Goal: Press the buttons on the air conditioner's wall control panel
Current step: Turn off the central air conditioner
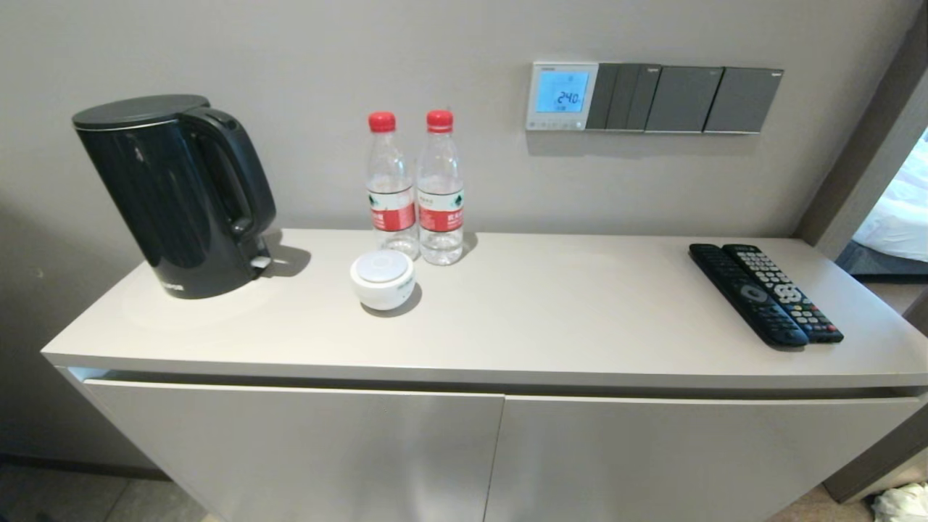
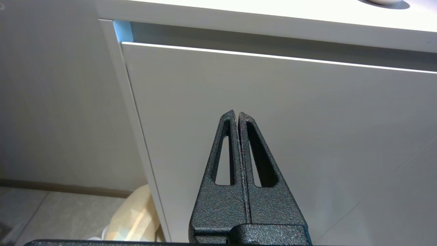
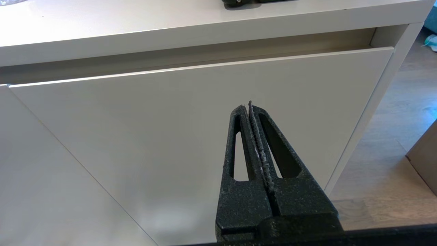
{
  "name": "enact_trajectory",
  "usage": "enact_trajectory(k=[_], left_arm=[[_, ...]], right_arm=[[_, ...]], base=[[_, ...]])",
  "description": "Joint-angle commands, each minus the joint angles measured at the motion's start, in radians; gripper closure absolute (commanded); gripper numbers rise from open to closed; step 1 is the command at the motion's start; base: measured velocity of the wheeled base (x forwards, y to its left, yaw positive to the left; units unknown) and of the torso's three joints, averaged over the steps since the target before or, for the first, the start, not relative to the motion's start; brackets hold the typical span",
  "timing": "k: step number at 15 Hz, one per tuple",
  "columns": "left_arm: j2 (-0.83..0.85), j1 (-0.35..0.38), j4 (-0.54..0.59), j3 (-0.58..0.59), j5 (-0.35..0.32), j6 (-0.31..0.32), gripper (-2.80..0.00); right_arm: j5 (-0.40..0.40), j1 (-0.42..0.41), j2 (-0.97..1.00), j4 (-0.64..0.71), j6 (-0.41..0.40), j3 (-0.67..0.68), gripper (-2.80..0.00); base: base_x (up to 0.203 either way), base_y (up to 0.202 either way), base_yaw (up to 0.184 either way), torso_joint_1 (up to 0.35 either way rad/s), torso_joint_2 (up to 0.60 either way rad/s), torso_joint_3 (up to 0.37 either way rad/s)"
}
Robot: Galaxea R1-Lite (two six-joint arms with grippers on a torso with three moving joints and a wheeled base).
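Note:
The air conditioner's wall control panel (image 1: pixel 562 96) is a small white-framed thermostat on the wall above the cabinet, its blue screen reading 24.0. The buttons (image 1: pixel 556 125) are a row of tiny pale keys along its lower edge. Neither gripper shows in the head view. My left gripper (image 2: pixel 236 113) is shut and empty, low in front of the left cabinet door. My right gripper (image 3: pixel 247 105) is shut and empty, low in front of the right cabinet door. Both are far below the panel.
Dark grey switch plates (image 1: pixel 685 98) sit right of the panel. On the cabinet top (image 1: pixel 551 319) stand a black kettle (image 1: pixel 170 192), two water bottles (image 1: pixel 417 188), a white round container (image 1: pixel 382 279) and two remotes (image 1: pixel 765 292). A cardboard box (image 3: pixel 425 157) stands on the floor at the right.

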Motion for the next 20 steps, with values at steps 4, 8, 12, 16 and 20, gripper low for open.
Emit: enact_trajectory(k=[4,8,12,16,20], left_arm=[[0.000,0.000,0.000,0.000,0.000,-0.001,0.00],[0.000,0.000,0.000,0.000,0.000,-0.001,0.00],[0.000,0.000,0.000,0.000,0.000,-0.001,0.00],[0.000,0.000,0.000,0.000,0.000,-0.001,0.00],[0.000,0.000,0.000,0.000,0.000,0.000,0.00]], right_arm=[[0.000,0.000,0.000,-0.001,0.000,0.000,0.00],[0.000,0.000,0.000,-0.001,0.000,0.000,0.00],[0.000,0.000,0.000,-0.001,0.000,0.000,0.00],[0.000,0.000,0.000,0.000,0.000,0.000,0.00],[0.000,0.000,0.000,-0.001,0.000,0.000,0.00]], base=[[0.000,0.000,0.000,0.000,0.00,0.000],[0.000,0.000,0.000,0.000,0.00,0.000],[0.000,0.000,0.000,0.000,0.00,0.000],[0.000,0.000,0.000,0.000,0.00,0.000],[0.000,0.000,0.000,0.000,0.00,0.000]])
